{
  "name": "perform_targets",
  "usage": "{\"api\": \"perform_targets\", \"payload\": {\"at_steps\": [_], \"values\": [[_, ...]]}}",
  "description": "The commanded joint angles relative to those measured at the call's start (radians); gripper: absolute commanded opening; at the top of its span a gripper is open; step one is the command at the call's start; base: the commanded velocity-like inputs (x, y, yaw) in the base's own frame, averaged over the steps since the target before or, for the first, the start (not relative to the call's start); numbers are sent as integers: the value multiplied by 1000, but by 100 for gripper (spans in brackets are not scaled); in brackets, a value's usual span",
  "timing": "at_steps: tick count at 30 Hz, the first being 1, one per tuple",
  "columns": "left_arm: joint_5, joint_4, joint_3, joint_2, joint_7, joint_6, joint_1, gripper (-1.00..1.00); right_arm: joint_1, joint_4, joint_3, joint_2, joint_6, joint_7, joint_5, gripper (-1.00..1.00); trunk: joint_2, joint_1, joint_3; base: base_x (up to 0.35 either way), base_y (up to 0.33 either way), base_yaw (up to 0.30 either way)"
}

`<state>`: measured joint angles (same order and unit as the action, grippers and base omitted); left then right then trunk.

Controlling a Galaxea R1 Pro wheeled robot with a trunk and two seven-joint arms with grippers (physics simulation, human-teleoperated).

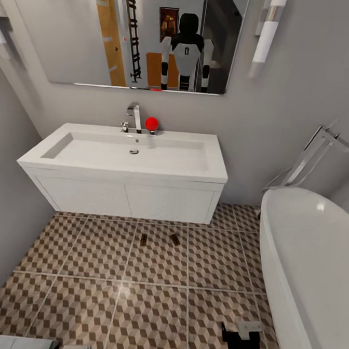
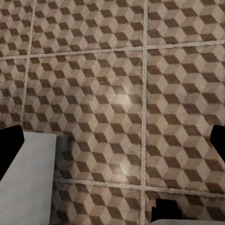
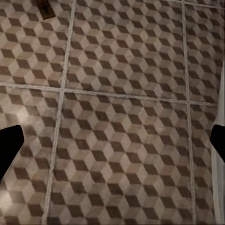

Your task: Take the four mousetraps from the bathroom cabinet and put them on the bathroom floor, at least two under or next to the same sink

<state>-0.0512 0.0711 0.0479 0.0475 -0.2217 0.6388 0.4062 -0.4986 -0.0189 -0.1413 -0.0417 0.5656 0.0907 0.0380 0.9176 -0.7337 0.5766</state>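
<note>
So two small brown wooden mousetraps (image 1: 144,239) (image 1: 175,239) are lying on the cube-patterned brown-and-beige floor tiles (image 1: 149,308), just in front of the long white basin sink on its white vanity box (image 1: 124,167), near each other but apart. My guess is that covers the sink condition, so what's left is fetching the other traps and setting them on this same tiling without bumping these two. My right gripper (image 3: 112,140) is spread wide over bare tile, holding nothing. Left gripper (image 2: 112,140) is the same, fingers far apart, empty, a pale grey block beside it.
</note>
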Motion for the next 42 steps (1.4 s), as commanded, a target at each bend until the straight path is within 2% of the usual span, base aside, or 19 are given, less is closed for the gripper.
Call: {"api": "perform_targets", "payload": {"at_steps": [1, 2, 5, 12, 42], "values": [[-4, 4, 4, 0, -8, 5, 2, 100, 0, 1, -9, 0, 2, 4, 17, 100, -7, 4, -4, 0, 0, 0], [-2, 4, 4, -1, -8, 4, 2, 100, 0, 1, -9, 0, 2, 3, 41, 100, -14, 8, -9, 0, 0, 0], [4, 4, 3, -1, -8, 4, 2, 100, 2, 2, -9, 0, 2, 2, 68, 100, -35, 19, -23, 0, 0, 0], [22, 4, 2, -1, -8, 4, 2, 100, 3, 2, -9, 2, 1, 1, 84, 100, -84, 46, -57, 0, 0, 0], [34, 4, 3, -5, -8, 1, 0, 100, 3, 2, -9, 5, -1, 5, 87, 100, -294, 161, -200, 0, 0, 0]]}}
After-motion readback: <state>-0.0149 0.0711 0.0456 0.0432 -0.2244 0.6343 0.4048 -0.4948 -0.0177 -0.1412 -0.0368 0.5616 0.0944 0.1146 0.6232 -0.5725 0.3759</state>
